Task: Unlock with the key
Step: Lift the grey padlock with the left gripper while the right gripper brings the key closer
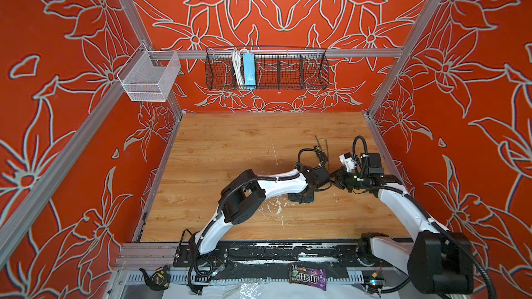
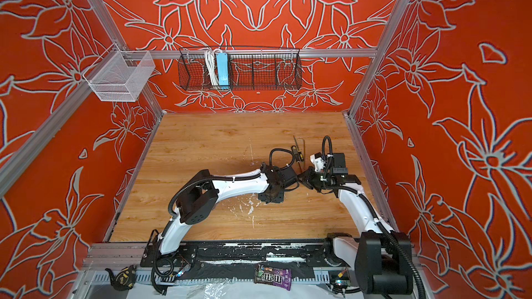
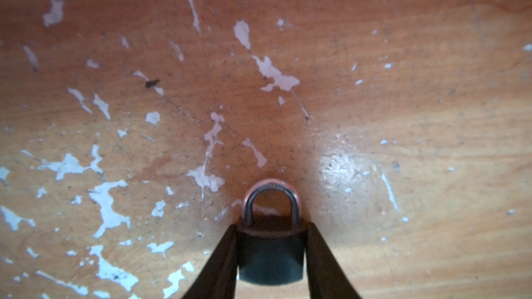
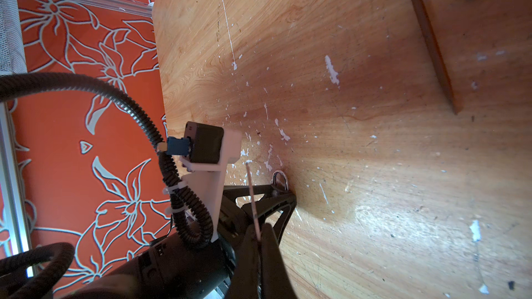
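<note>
Left tool [image 3: 272, 227] clamps padlock [image 3: 270, 257] edges, right tool [image 4: 260, 235] pinches key [image 4: 253, 197], tabletop [image 3: 403, 110] open

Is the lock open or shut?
Shut. In the left wrist view both legs of the shackle sit down inside the lock body, with no gap showing.

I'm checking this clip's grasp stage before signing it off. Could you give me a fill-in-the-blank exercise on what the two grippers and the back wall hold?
1. The left gripper clamps the sides of a dark ____.
2. Its shackle is ____, so it is not yet unlocked.
3. The right gripper pinches a thin ____.
4. In a top view, the blue power strip stands in the black wire ____.
Missing: padlock; closed; key; basket.
</note>
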`<state>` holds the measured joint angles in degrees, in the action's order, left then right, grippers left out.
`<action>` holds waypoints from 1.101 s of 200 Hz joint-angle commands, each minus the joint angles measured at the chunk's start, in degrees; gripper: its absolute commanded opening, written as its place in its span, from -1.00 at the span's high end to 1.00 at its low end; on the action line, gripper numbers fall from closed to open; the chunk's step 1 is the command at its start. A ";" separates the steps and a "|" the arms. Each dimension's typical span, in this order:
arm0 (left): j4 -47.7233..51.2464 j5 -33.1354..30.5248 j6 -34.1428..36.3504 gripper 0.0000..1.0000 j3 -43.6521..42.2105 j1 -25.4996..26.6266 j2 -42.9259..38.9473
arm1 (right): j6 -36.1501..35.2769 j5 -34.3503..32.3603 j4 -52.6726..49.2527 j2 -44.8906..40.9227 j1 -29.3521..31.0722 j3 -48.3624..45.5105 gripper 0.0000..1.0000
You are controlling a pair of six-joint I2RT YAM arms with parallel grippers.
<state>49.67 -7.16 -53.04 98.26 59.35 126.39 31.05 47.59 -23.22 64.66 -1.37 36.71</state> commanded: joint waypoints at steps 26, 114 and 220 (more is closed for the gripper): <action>3.20 0.83 -0.21 0.33 -0.56 0.50 2.42 | -0.64 2.37 1.61 0.52 -0.07 -1.37 1.00; -3.45 -0.55 -5.65 0.57 -11.00 -0.67 -12.06 | -2.72 3.02 -2.44 -2.28 0.39 -1.03 1.00; -20.89 -0.79 -15.49 0.93 -25.67 -7.54 -32.14 | 4.98 -9.18 -4.06 -5.11 19.53 1.10 1.00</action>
<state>33.85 -6.74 -64.47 73.06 53.25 96.57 31.68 44.05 -28.27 61.45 13.61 36.01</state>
